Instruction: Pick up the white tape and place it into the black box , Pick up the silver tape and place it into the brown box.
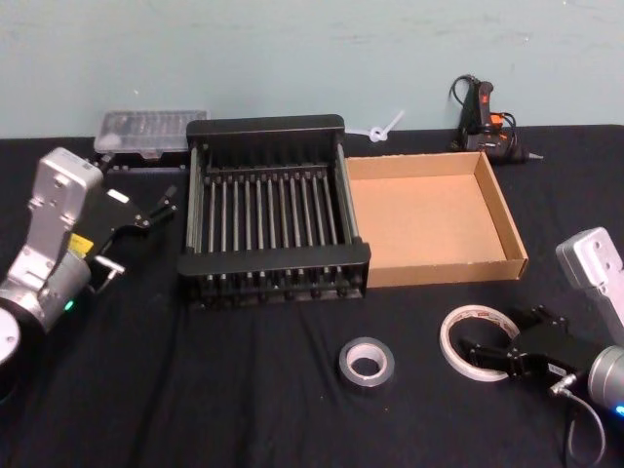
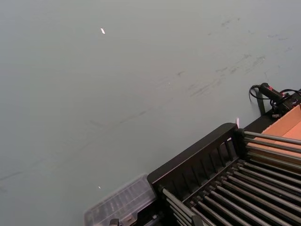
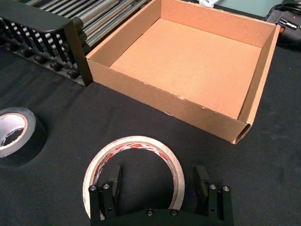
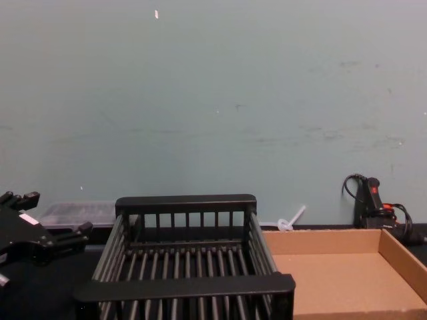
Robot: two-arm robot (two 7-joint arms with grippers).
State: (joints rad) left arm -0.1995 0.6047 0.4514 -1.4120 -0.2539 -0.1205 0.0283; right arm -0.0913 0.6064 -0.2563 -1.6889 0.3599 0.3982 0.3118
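White tape (image 3: 134, 162) flat on table, straddled by open right end effector (image 3: 160, 181), ungripped.

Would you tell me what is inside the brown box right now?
Nothing: the brown box shows a bare cardboard floor. Both tapes lie on the table outside it.

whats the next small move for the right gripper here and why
Probably lower the right gripper a little and close on the white tape. Its open fingers already straddle the near part of the roll, which lies flat on the table, not yet lifted. The black box looks empty, and the silver tape sits untouched to the side. The left gripper waits beside the black box.
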